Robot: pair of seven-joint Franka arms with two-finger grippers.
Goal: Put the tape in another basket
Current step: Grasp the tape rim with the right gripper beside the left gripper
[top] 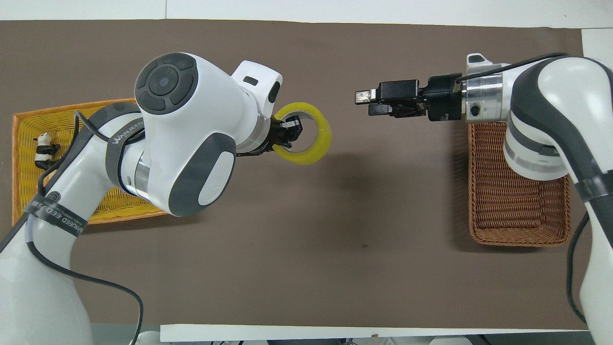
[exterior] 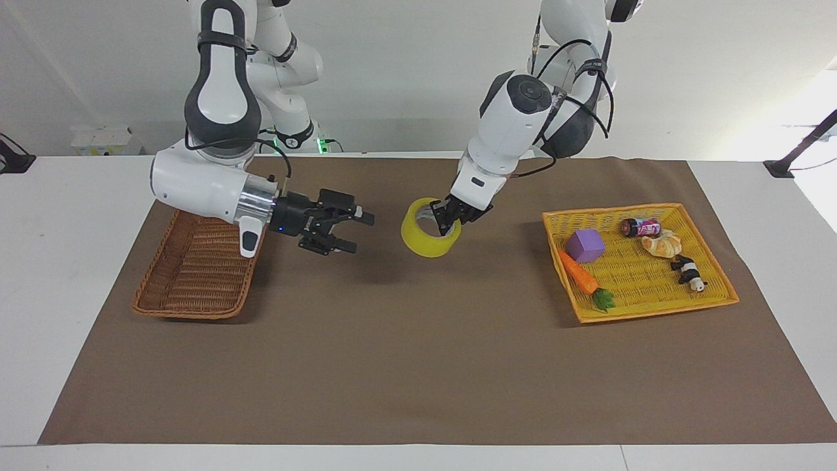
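I've got the wide ring of translucent yellow packing tape up in the air over the brown mat, mid-worktop, between the two baskets. Left gripper has its fingers pinched shut on the ring wall, one inside the white-grey core, one outside. Roll looks stiff and light, its film face likely slick; the wall is the sensible place to hold. Right gripper hangs over the mat beside the tape, fingers spread wide, holding nothing, aimed at the free side of the ring. Looks like a handover setup. Deep brown woven wicker basket sits under the right arm, toward its end.
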